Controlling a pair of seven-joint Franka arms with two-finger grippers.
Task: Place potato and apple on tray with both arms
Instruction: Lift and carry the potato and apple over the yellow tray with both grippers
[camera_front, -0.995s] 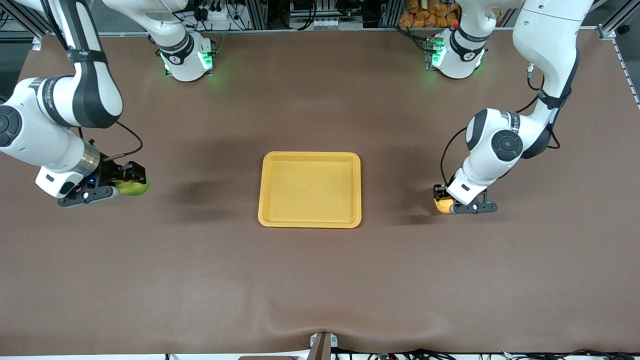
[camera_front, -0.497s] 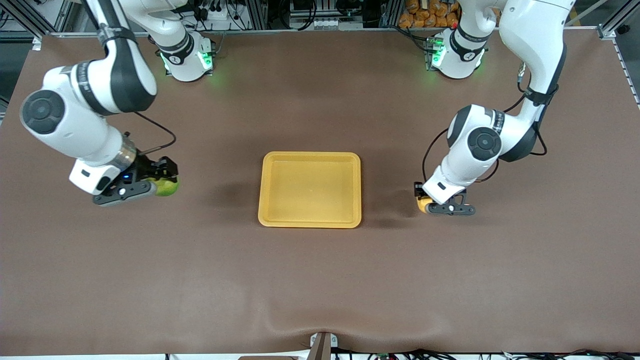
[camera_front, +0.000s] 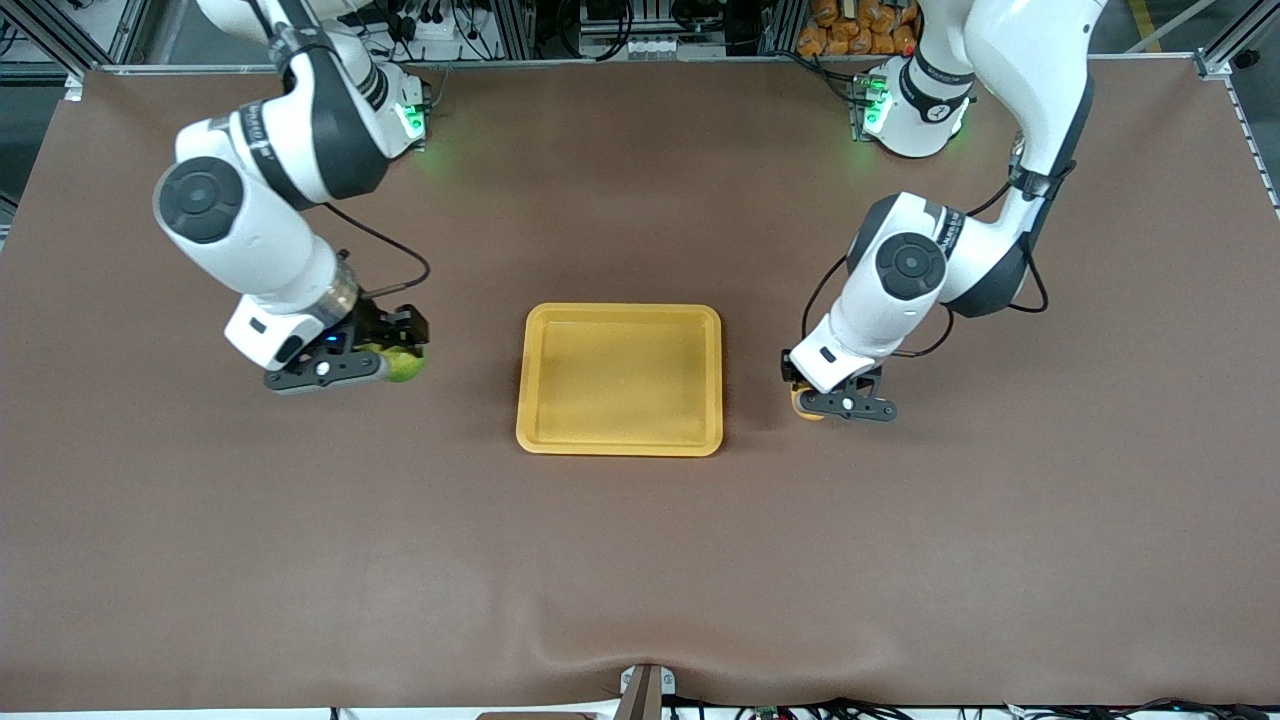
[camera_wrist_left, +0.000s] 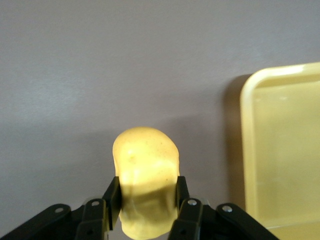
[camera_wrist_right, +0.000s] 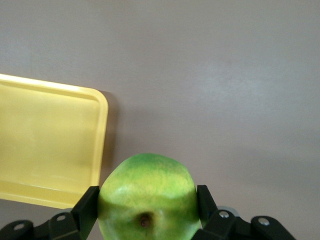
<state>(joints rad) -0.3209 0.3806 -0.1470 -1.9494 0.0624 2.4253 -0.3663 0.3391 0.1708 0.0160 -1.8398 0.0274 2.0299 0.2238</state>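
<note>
Both arms are carrying produce toward the empty tray (camera_front: 619, 440).
Left gripper (camera_front: 822, 397) jaws are clamping the firm, light potato (camera_wrist_left: 145, 177) mid-body; right gripper (camera_front: 385, 352) jaws are squeezing the smooth, slippery apple (camera_wrist_right: 148, 196) across its widest part.

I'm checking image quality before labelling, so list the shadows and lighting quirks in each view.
Front view: soft dark shadows lie on the table beside the tray, and green light from the arm bases spills onto the table. Left wrist view: the left tool casts a shadow band across the potato, and the tray's rim throws a shadow onto the table. Right wrist view: the apple is evenly lit and sharp.
</note>
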